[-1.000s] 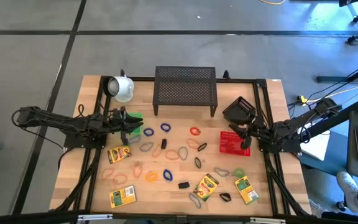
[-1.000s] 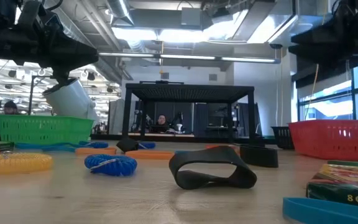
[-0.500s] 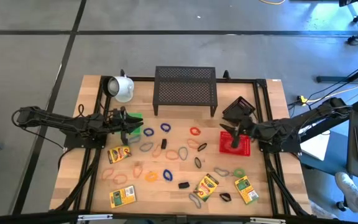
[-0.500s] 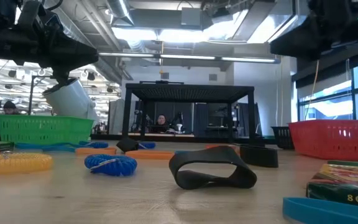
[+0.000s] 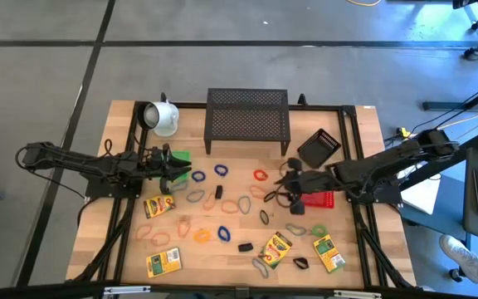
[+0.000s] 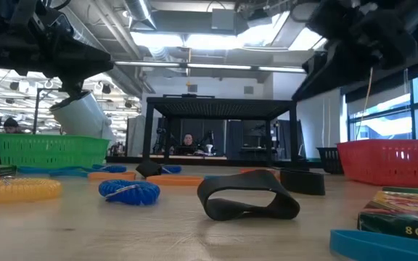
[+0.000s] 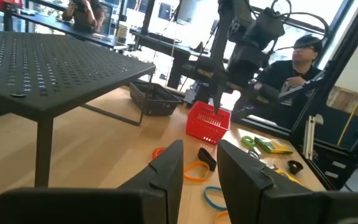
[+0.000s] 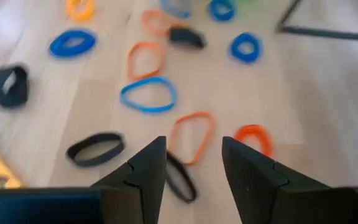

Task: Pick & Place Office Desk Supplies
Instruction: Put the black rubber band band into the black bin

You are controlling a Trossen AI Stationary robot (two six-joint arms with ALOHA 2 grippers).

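Above the middle-right of the table, the right gripper (image 5: 287, 181) hangs over a cluster of rubber loops with its two dark fingers (image 8: 148, 168) spread and nothing between them. Directly ahead of it lies a thin orange rubber-band loop (image 8: 192, 135), with a black band (image 8: 179, 177) touching its near end, a blue loop (image 8: 148, 94) just beyond and a small red-orange ring (image 8: 254, 136) beside it. That crowding is the main hazard: a descent there could pinch two bands at once or drag a neighbour along, and a thin loop lying flat may slip from under the fingertips. Just behind the gripper stands a red plastic mesh basket (image 5: 320, 199); the forearm could brush it on the way back.

The left gripper (image 5: 179, 173) waits at the table's left side over a green plastic basket (image 5: 181, 155), fingers (image 7: 166, 168) parted and empty.

The remaining supplies lie scattered over the pale wooden tabletop (image 5: 214, 249): more coloured loops, small black rubber bands and several yellow-and-green crayon boxes (image 5: 275, 248) toward the front. A white mug (image 5: 163, 118) lies tipped at the back left, beside a black perforated metal rack (image 5: 247, 120), with a small black mesh basket (image 5: 319, 148) at its right.

Beyond the table is a workshop with ceiling lights, large windows and a seated person (image 7: 294, 59) at a desk.
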